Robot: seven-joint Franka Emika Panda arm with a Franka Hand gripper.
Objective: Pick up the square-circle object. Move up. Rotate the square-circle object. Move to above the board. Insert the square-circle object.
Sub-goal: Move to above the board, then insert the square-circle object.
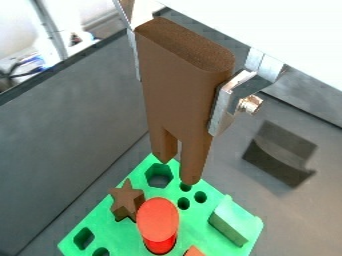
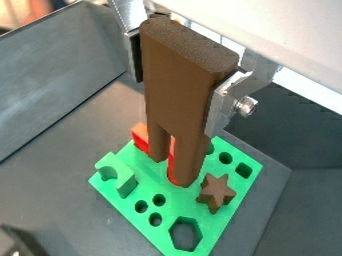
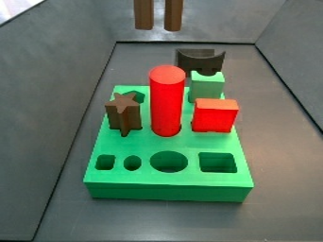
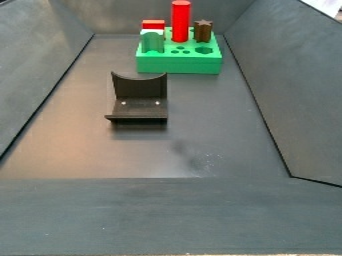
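the gripper (image 1: 201,90) is clamping the square-circle object (image 1: 181,85) prongs-down, high above the board (image 1: 100,225). next it is worth keeping the piece vertical, lining the prongs over the empty holes (image 3: 167,162), clear of the red cylinder (image 3: 165,99), and lowering slowly.

The gripper (image 1: 174,70) hangs high in the air and points straight down. Its jaws are closed on the top part of the square-circle object (image 1: 181,95), one flat silver finger (image 1: 225,108) pressed to each side of it. In both wrist views the piece stands straight up in the jaws with its two thin prongs pointing down. In a side view only the two prong tips (image 3: 158,12) show, at the far end
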